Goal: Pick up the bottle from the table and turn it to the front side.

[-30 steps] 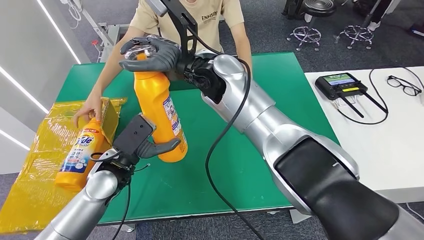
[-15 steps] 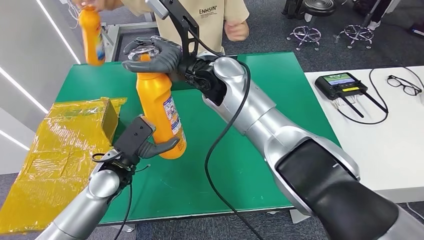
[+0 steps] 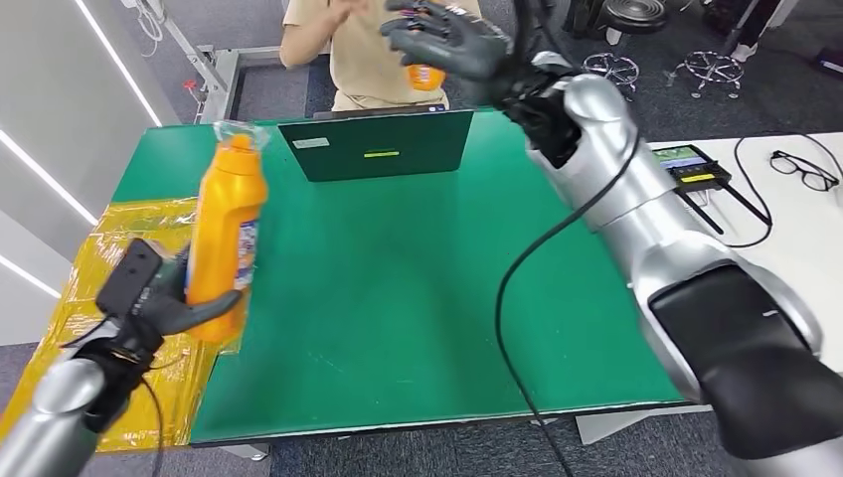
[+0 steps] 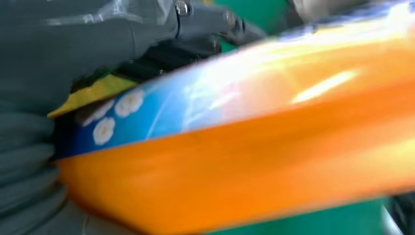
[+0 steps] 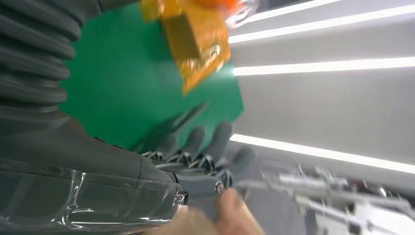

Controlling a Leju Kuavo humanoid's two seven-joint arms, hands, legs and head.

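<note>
The left hand (image 3: 164,298) grips the orange bottle (image 3: 224,234) around its lower body, holding it upright above the green tabletop's (image 3: 418,288) left edge — over yellow plastic wrap (image 3: 99,268). The right hand (image 3: 447,40) hangs raised, fingers spread, empty — near a person (image 3: 348,50) behind the tabletop.

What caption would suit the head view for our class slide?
Left hand holds an orange bottle upright over the green table while the right hand hovers open.
</note>
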